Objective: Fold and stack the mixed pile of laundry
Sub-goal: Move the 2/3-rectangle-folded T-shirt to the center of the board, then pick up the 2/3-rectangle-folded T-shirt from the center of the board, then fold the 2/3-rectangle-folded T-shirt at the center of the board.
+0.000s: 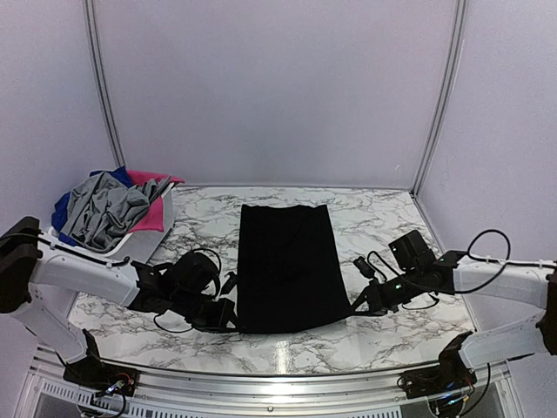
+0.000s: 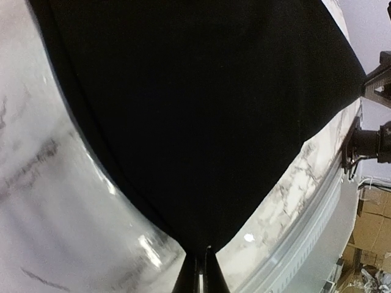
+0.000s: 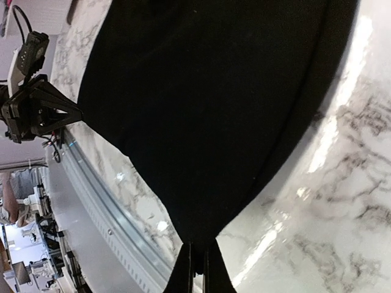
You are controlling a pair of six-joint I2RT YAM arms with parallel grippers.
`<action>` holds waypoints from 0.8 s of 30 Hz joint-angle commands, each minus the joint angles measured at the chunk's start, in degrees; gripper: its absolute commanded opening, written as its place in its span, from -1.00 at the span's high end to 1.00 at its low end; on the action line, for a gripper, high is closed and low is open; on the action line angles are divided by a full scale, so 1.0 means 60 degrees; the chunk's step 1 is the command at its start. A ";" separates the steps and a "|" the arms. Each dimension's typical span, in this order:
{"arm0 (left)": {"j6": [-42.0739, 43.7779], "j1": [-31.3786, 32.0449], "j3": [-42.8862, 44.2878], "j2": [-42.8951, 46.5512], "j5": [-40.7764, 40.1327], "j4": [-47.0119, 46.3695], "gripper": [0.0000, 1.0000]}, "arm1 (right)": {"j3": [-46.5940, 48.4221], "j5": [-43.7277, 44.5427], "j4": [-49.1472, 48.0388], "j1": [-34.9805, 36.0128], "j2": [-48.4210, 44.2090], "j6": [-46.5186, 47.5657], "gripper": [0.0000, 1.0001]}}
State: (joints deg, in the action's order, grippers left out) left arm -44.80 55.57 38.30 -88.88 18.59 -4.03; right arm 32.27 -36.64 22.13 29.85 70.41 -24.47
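White basket (image 1: 146, 246) of grey, blue, pink laundry (image 1: 109, 209) far left, black garment (image 1: 287, 261) flat, well apart, left gripper (image 2: 198, 259) and right gripper (image 3: 197, 253) pinching the garment's near corners, its kind unclear

You're looking at a white marble-veined tabletop (image 1: 383, 218) boxed in by plain pale lilac walls (image 1: 278, 87) with slim metal posts (image 1: 102, 87). Light glares off its near edge, beside a silver rail (image 1: 278, 378).
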 commanded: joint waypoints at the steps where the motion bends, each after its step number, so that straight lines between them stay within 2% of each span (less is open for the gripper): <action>1: -0.0505 0.0862 0.0115 0.1303 -0.0230 0.1048 1.00 | -0.0262 -0.0184 0.0738 0.0428 -0.1680 -0.1150 1.00; 5: -0.0453 0.0718 0.0751 0.1940 -0.0713 0.1961 1.00 | 0.0570 0.0151 0.1173 0.0390 -0.1707 -0.1011 1.00; 11: 0.0434 -0.0903 0.2325 0.1381 -0.0992 0.2961 1.00 | 0.2792 0.0373 0.1104 -0.0747 0.0031 -0.0144 1.00; 15: 0.1180 -0.1772 0.3494 0.0133 -0.1010 0.3145 1.00 | 0.4170 0.0414 0.0992 -0.1542 0.1869 0.0774 1.00; 24: 0.2047 -0.2772 0.6393 -0.3552 -0.1438 0.3133 1.00 | 0.6834 0.0311 -0.0010 -0.1898 0.6261 0.1638 1.00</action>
State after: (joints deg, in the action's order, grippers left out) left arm -36.45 40.32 71.07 -102.52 11.88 12.84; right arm 66.85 -35.14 24.93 19.03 99.98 -18.41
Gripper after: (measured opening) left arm 0.006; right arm 0.002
